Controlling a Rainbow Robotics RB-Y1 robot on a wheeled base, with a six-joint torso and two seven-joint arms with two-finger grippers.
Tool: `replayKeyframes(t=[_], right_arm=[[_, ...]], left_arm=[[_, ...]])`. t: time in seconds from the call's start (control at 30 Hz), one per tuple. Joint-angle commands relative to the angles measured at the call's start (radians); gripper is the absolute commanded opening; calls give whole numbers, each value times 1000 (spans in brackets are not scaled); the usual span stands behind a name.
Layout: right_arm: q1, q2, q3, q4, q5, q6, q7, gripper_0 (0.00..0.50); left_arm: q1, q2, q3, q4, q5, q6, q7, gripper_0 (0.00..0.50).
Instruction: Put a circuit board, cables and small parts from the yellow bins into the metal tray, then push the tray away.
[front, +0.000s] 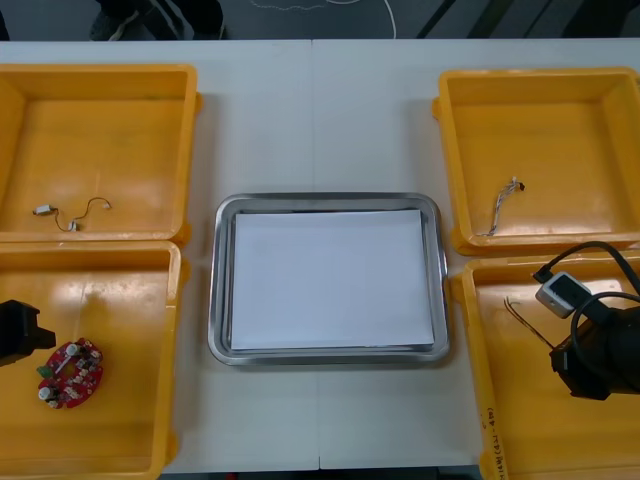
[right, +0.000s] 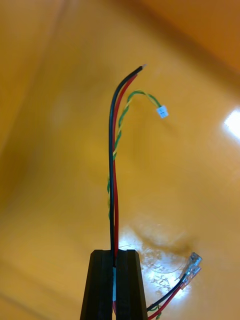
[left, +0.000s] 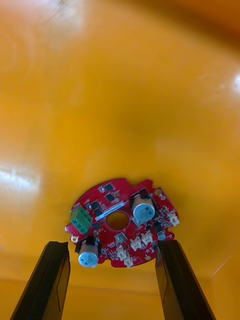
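Overhead, the metal tray (front: 222, 290) sits at centre frame, white inside and holding nothing from the bins, between two yellow bins on each side so that either arm can reach it. In the lower-left bin (front: 120, 300) the left gripper (front: 18, 332) enters from the left edge just beside the round red circuit board (front: 70, 373). Its wrist camera shows the left gripper (left: 112, 245) spread wide, one black finger (left: 50, 280) on each side of the circuit board (left: 122, 225) and neither visibly touching it, a stance that suits closing across the board's width. At lower right, the right gripper (front: 600, 350) is down inside the lower-right bin (front: 500, 400). Its wrist camera shows the right gripper (right: 114, 252) clamped on a black-and-red cable (right: 114, 165). A twisted green-and-yellow pair (right: 142, 95) runs alongside the cable and ends in a small white plug, and metal terminals (right: 192, 265) lie near the fingers. The pinch falls partway along the wires, probably so that both ends hang free in transit. A thin grey cable (front: 70, 213) lies in the upper-left bin (front: 100, 130), and a twisted cable (front: 503, 205) in the upper-right bin (front: 560, 140), both untouched. Loading appears barely begun.
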Motion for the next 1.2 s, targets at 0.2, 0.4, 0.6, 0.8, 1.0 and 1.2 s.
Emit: replayKeyframes(t=[0.2,0.4,0.6,0.8,1.0,1.2], right_arm=[[-76,-69,-77,-152,-68,197,-283,0],[-114,-87,-77,-230,-152,268,-534,0],[-156,-87,-50,-266,-178,291,-712,0],[-229,-75,33,-270,-129,315,-867,0],[-312,-39,114,-266,-60,321,-987,0],[-378,-16,171,-263,-48,321,-1096,0]], left_arm=[[90,30,11,-44,-42,-24,133,500],[107,29,-6,-42,-68,-61,186,500],[109,-4,0,-41,-95,-80,216,500],[109,-48,-8,-41,-131,-99,232,500],[109,-57,-32,-30,-150,-117,251,500],[106,-73,-57,19,-166,-196,270,500]])
